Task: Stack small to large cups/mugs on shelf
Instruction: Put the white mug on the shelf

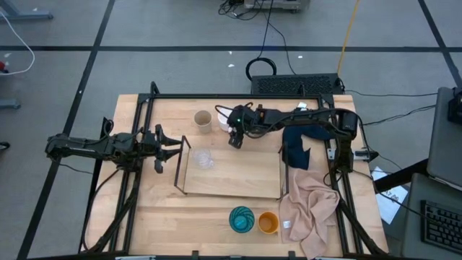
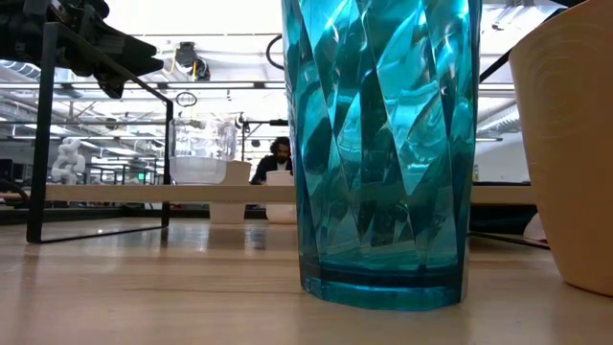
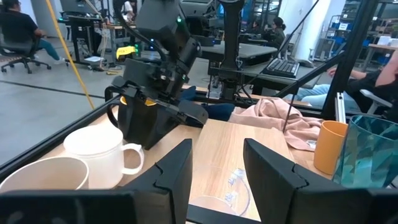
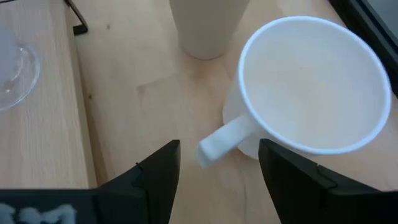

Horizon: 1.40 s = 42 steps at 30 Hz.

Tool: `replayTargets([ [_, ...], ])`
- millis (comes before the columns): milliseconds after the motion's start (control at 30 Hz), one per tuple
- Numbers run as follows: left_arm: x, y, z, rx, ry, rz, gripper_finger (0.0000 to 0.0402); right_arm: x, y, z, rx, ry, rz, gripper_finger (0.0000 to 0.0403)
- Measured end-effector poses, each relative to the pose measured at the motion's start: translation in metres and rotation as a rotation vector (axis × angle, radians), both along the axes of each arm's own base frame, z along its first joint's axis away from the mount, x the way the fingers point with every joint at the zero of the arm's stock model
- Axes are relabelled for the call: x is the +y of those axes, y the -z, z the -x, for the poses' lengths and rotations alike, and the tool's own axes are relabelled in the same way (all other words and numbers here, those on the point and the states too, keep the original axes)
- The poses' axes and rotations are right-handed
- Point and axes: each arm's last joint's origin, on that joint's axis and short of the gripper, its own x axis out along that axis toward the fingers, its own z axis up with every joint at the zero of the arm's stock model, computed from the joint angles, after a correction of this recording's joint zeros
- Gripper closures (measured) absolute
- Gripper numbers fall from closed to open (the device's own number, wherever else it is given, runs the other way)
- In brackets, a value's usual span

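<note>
Wooden desk (image 1: 159, 217) under black framing, office floor beyond. Left gripper (image 1: 176, 147) hovers at the shelf's (image 1: 238, 177) left end, fingers (image 3: 176, 169) partly open, holding nothing. Clear glass (image 1: 204, 159) stands on the shelf's left part. Beige-grey cup (image 1: 203, 120) sits far of the shelf; white handled mug (image 4: 311, 93) just right of it. Right gripper (image 1: 234, 141) hangs over the mug's handle, fingers (image 4: 158, 171) half open. Teal patterned cup (image 1: 242, 219) and small orange cup (image 1: 268, 223) stand side by side near the front edge. Pink cloth (image 1: 310, 206) lies at right.

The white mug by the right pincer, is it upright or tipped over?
Upright. The white mug stands with its rim up beside the beige cup; the open right pincer straddles its handle.
</note>
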Motion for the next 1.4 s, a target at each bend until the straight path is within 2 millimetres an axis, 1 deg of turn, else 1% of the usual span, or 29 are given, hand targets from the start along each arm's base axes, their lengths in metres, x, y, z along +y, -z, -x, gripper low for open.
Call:
replayTargets([
  [167,0.000,0.000,0.000,0.001,0.002,0.000,0.0256,-0.001,0.004,-0.002,0.002,0.007,-0.005,0.0195],
  [367,0.000,0.002,0.000,0.018,0.005,-0.001,0.0256,-0.001,0.029,-0.008,0.030,-0.029,-0.081,0.0195],
  [433,0.000,0.003,0.000,0.029,0.004,0.001,0.0256,-0.001,0.033,-0.009,0.036,-0.026,-0.085,0.0195],
  [700,0.000,0.004,0.000,0.037,0.003,-0.003,0.0256,-0.005,0.030,-0.013,-0.020,-0.020,-0.066,0.0195],
  [933,0.000,0.004,0.000,0.042,0.001,-0.001,0.0256,-0.006,0.029,-0.012,-0.022,-0.019,-0.063,0.0198],
  [1000,0.000,0.004,0.000,0.042,0.000,-0.003,0.0256,-0.006,0.029,-0.013,-0.023,-0.019,-0.062,0.0207],
  [1100,0.000,0.004,0.000,0.042,0.000,-0.004,0.0256,-0.006,0.029,-0.013,-0.023,-0.020,-0.062,0.0233],
  [1400,0.000,0.004,0.000,0.043,-0.001,-0.004,0.0256,-0.006,0.030,-0.012,-0.018,-0.025,-0.059,0.0351],
])
